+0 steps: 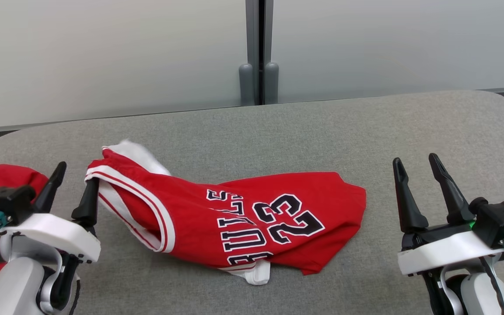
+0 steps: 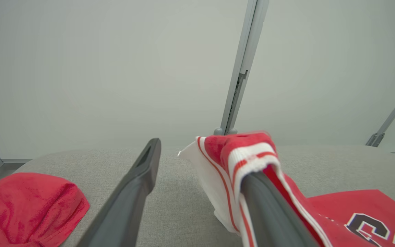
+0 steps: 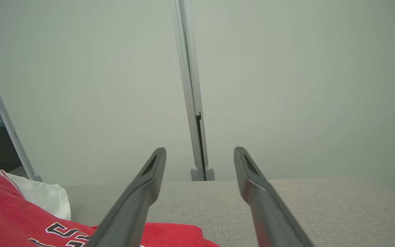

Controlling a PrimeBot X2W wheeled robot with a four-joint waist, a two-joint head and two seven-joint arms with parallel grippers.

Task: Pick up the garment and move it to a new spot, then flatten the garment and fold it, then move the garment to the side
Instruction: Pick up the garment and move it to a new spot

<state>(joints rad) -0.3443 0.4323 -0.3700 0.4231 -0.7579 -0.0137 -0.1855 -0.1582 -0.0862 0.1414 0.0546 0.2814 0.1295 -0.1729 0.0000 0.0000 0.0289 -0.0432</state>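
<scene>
Found red jersey (image 1: 330, 197) lying crumpled on grey padded surface (image 1: 278, 127), about mid-width and toward the near edge, print side up, black-and-white lettering and number 23 reading upside down in head view. Noted white lining (image 1: 140, 155) showing at far-left end and again at near hem. Noted striped red-and-white trim (image 1: 120, 183) at left end of jersey, raised off the surface and lying against inner finger of left gripper (image 1: 77, 174). Confirmed in left wrist view: trim (image 2: 249, 157) draped over tip of right-hand finger (image 2: 273, 216), with left-hand finger (image 2: 129, 199) bare and well apart from it. Recorded left gripper as spread wide, not pinching the cloth, fabric merely resting on one fingertip. Found right gripper (image 1: 414, 159) at lower right, off the jersey's right edge, above bare surface, fingers likewise spread and the gap open to the grey padding. Confirmed in right wrist view: both fingers (image 3: 142, 192) clear of cloth, red body and white lining of jersey visible at lower left corner. Noted second red cloth (image 1: 2, 183) bunched at far-left edge of surface, beside left gripper and apart from the jersey. Noted pale wall panels (image 1: 103, 57) behind surface, divided by grey upright post (image 1: 259, 43).
</scene>
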